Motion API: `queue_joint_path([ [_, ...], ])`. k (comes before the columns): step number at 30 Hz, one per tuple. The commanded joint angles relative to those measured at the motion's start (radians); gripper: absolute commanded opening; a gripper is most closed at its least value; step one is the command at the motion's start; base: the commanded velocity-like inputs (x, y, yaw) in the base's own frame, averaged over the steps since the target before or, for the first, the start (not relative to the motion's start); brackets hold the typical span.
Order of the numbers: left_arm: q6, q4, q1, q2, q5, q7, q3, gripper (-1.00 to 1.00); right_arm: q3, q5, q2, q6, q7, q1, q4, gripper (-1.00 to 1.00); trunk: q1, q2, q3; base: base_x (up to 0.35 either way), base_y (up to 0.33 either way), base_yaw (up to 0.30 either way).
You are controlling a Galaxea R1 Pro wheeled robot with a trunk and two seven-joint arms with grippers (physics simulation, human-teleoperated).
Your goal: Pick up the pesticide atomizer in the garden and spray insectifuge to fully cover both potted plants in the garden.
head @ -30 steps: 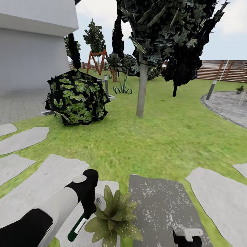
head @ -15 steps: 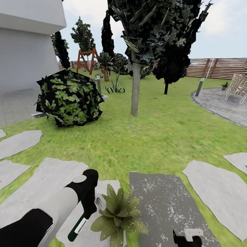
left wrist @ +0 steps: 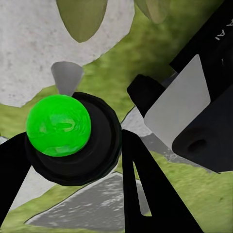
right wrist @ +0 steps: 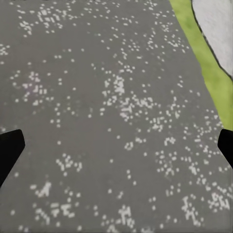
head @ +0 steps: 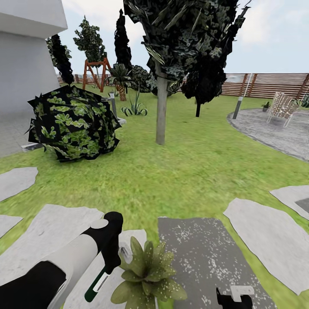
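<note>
A potted plant (head: 148,274), a low rosette of pointed green leaves, sits at the near edge of the head view between a pale stepping stone and a dark speckled slab; its pot is hidden under the leaves. My left gripper (head: 112,253) is shut on the pesticide atomizer (head: 98,283), a green and white bottle whose pale nozzle sits just left of the leaves. The left wrist view shows the atomizer's (left wrist: 58,125) bright green top in a black collar between the dark fingers of my left gripper (left wrist: 73,145). My right gripper (right wrist: 116,145) stands open over the speckled slab (right wrist: 116,97).
A big dark broad-leaved bush (head: 73,122) stands at the left, a tree trunk (head: 161,107) in mid-lawn. Grey round paving (head: 274,131) with a chair (head: 281,107) and a small distant pot plant (head: 266,104) lies at the right before the slat fence (head: 266,85). Stepping stones (head: 270,240) flank me.
The head camera has swung right, so the whole scene has slid left and the chair and paving have come further into view. Both arms keep their place in the picture.
</note>
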Motion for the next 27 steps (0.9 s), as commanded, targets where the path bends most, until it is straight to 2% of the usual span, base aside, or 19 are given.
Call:
queue_joint_path([
  [1,0.010,-0.001,0.000,0.000,-0.008,-0.010,-0.001,-1.00,-0.005,0.011,0.000,-0.004,-0.004,-0.001,0.001,1.00,0.000,0.000,-0.001,0.000,0.000,0.000],
  [5,0.010,-0.002,-0.001,0.002,-0.008,-0.010,0.000,-1.00,-0.005,0.011,0.000,-0.003,-0.005,-0.001,0.002,1.00,0.000,0.000,-0.001,-0.029,0.000,0.000],
  [12,0.010,-0.003,0.000,0.000,-0.009,-0.010,-0.001,-1.00,-0.005,0.009,0.000,-0.002,-0.005,-0.001,0.003,1.00,0.000,0.000,-0.001,-0.274,0.109,-0.001],
  [19,0.010,-0.003,-0.001,0.000,-0.009,-0.010,0.003,-1.00,-0.005,0.009,0.000,-0.002,-0.005,-0.001,0.003,1.00,0.000,0.000,-0.001,-0.025,0.272,-0.232],
  [23,0.010,-0.003,-0.001,0.000,-0.009,-0.009,-0.002,-1.00,-0.005,0.009,0.000,-0.002,-0.005,-0.001,0.003,1.00,0.000,0.000,-0.001,0.009,0.060,-0.270],
  [27,0.011,-0.004,-0.001,-0.001,-0.009,-0.004,-0.003,-1.00,-0.005,0.009,0.000,-0.002,-0.005,-0.001,0.003,1.00,0.000,0.000,-0.001,0.000,0.003,-0.063],
])
